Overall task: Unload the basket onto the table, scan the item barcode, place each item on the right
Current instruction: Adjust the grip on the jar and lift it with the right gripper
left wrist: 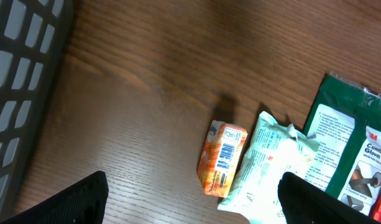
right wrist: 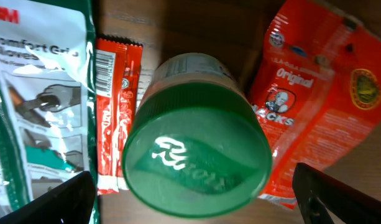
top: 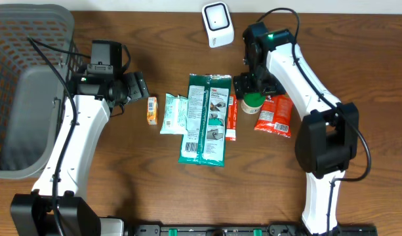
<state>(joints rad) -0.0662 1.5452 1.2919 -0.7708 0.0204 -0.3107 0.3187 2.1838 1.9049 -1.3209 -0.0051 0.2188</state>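
We see the grey basket (top: pixel 10 39) at the left of the table (top: pixel 155 183); the green glove pack (top: pixel 205 118) lies mid-table; a red pouch (top: pixel 276 115) lies on the right arm's side; the white scanner (top: pixel 218 23) stands at the far edge; the green-lidded jar (top: pixel 252 101) stands lid-up between a slim red packet (top: pixel 231 118) and that pouch, our right gripper (top: pixel 254 86) spread wide above it, gripping nothing; the left gripper (top: pixel 136 86), likewise wide and empty, hovers near the small orange box (top: pixel 152 109).

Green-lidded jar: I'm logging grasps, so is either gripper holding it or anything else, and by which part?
Nothing is held. The right gripper stands open astride the jar, clear of its lid; the left gripper is open and empty.
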